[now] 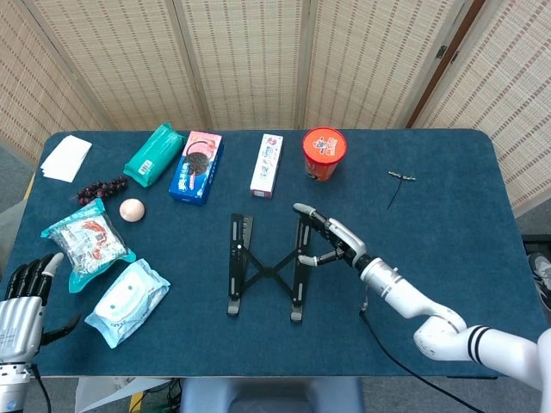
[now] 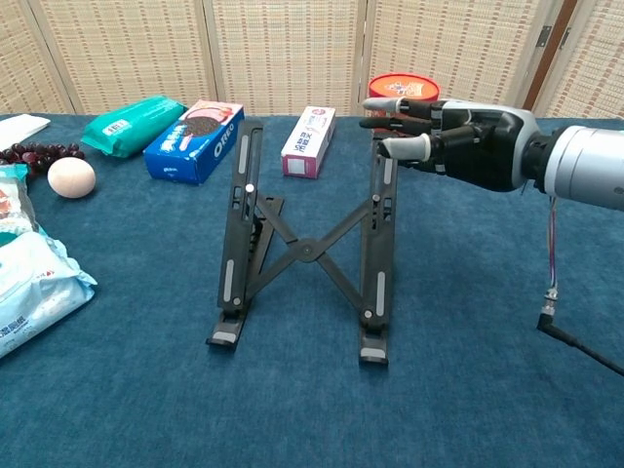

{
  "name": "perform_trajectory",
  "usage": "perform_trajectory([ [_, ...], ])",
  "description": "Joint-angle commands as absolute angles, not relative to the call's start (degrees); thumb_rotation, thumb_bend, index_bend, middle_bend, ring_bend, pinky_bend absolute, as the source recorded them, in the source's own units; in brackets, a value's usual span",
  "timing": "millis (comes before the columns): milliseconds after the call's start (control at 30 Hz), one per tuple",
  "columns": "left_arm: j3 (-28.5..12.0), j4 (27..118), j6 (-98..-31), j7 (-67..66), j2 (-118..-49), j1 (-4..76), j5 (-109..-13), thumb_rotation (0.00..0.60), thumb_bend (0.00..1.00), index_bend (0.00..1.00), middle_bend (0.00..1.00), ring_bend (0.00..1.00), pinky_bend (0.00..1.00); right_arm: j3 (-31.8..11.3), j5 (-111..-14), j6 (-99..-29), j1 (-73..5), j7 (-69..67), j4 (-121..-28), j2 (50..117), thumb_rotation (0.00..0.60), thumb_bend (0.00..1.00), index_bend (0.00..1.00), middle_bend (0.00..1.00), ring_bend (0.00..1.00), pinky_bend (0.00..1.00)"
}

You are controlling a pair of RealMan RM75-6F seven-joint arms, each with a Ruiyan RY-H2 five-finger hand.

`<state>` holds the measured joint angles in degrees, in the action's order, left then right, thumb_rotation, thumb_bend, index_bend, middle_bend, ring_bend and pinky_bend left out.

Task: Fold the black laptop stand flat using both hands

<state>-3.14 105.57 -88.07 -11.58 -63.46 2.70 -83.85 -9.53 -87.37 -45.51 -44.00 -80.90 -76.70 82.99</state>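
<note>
My right hand is reaching in from the right with its fingers spread and holding nothing; the fingertips are lying at the top of the right rail of the black laptop stand, though I cannot tell whether they are actually touching it. My left hand is waiting at the near left edge of the table, fingers apart, gripping nothing.

The only writing I am reading clearly is "OREO" on the blue biscuit box, which is lying behind the stand to the left. A white and pink carton and an orange round tub are carrying print too small to make out.

The stand is sitting mid-table on the blue felt-like cloth, still propped up: two slim black rails joined by crossed struts with a pivot in the middle. To the left, a teal packet, a smooth egg, dark grapes and crinkly plastic pouches are lying well apart from it.
</note>
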Motion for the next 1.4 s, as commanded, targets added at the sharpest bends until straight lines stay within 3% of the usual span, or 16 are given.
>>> perform_trajectory([
  [33,-3.10,105.68,-88.22,-11.68,-63.43,2.59,-83.85,0.600,0.18,0.05,0.07,0.05,0.00,-9.03,-88.15,-46.76,-44.50,-84.11,-75.60,84.02,0.600,0.14,0.00,0.13,0.00,0.02],
  [200,-2.96,105.95,-88.50,-11.81,-63.33,2.37,-83.95,0.600,0.18,0.05,0.07,0.05,0.00,-8.17,-89.97,-51.10,-43.53,-87.40,-76.25,83.68,0.600,0.17,0.00,0.20,0.00,0.13],
  [733,-2.84,105.86,-88.16,-12.82,-63.62,2.56,-84.09,0.600,0.18,0.05,0.07,0.05,0.00,-0.48,-100.75,-65.77,-39.70,-84.64,-90.36,75.23,0.600,0.17,0.00,0.19,0.00,0.14],
  [1133,-2.56,105.23,-88.50,-12.29,-63.61,2.28,-84.55,0.600,0.18,0.05,0.07,0.05,0.00,4.46,-104.54,-69.68,-37.97,-76.69,-98.22,72.61,0.600,0.17,0.00,0.18,0.00,0.14],
  [1400,-2.58,104.93,-88.56,-11.96,-63.71,2.27,-84.75,0.600,0.18,0.05,0.07,0.05,0.00,5.31,-103.74,-70.46,-37.53,-72.72,-99.45,71.78,0.600,0.17,0.00,0.16,0.00,0.14],
])
